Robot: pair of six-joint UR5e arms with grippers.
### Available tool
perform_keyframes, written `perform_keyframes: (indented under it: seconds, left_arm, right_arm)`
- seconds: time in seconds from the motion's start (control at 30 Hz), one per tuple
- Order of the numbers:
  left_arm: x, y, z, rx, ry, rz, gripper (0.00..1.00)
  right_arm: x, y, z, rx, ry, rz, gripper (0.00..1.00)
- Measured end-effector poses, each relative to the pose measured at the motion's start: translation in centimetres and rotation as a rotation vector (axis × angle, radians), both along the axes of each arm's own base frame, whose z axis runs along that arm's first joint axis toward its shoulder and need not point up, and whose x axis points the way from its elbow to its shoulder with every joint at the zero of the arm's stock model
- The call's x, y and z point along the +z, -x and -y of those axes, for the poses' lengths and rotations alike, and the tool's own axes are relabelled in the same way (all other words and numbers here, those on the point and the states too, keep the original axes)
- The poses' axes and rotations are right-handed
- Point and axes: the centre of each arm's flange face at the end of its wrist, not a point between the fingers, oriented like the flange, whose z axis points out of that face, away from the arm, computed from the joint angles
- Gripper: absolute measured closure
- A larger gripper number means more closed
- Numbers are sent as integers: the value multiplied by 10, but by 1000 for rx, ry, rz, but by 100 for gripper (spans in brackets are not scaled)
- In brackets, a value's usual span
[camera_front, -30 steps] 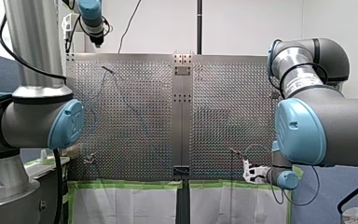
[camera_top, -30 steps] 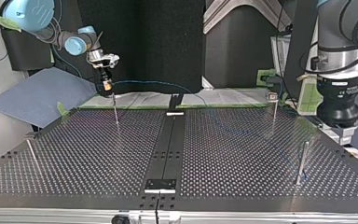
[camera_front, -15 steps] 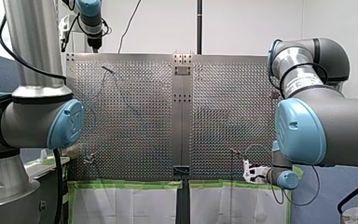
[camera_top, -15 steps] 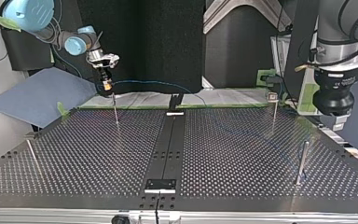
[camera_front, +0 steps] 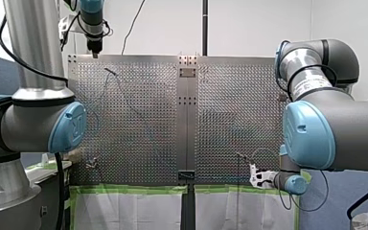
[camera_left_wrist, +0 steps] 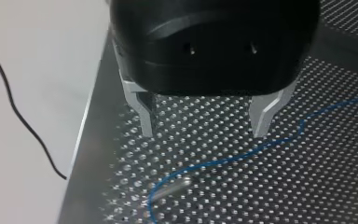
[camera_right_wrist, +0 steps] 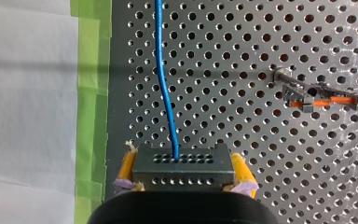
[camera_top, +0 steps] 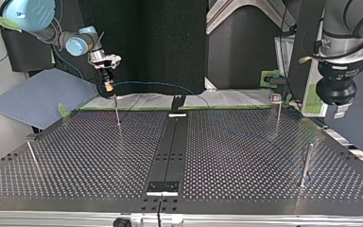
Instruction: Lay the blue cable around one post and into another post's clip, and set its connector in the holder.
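Observation:
My right gripper [camera_right_wrist: 182,162] is shut on the black connector [camera_right_wrist: 182,173], its yellow pads on either side. The blue cable [camera_right_wrist: 164,79] runs out of the connector over the perforated table. In the top view this gripper [camera_top: 107,87] hangs over a thin post [camera_top: 117,111] near the back edge, and the cable [camera_top: 160,84] arcs toward the black holder [camera_top: 177,101]. My left gripper [camera_left_wrist: 204,127] is open and empty, with metal fingers [camera_left_wrist: 145,116], above the table's corner. The cable [camera_left_wrist: 242,154] below it curls by a post [camera_left_wrist: 173,186].
A post with an orange clip [camera_right_wrist: 324,99] stands beside the connector. More posts [camera_top: 279,113] [camera_top: 306,163] [camera_top: 32,156] rise from the table in the top view. Green tape [camera_right_wrist: 92,93] and white sheet line the table's edge. A black wire [camera_left_wrist: 23,126] hangs off the table's side.
My left gripper has lowered and drifted toward the front view's far left corner. My right gripper with the connector has stayed still.

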Motion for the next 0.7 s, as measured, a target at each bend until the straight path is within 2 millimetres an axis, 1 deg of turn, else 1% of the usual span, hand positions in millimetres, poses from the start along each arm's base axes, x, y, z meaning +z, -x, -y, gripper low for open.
perform_keyframes:
  seconds: [0.17, 0.3, 0.4, 0.7]
  left_arm:
    - [-4, 6, 1, 0, -1, -47, 0]
    - [-18, 9, 1, -3, -20, -108, 0]
    - [-23, 8, 2, -16, -22, -117, 0]
    - [-22, 5, 3, -28, -23, -96, 0]
  right_arm:
    - [0, 0, 0, 0, 0, 0, 100]
    - [0, 0, 0, 0, 0, 0, 100]
    - [0, 0, 0, 0, 0, 0, 100]
    - [0, 0, 0, 1, 0, 0, 100]
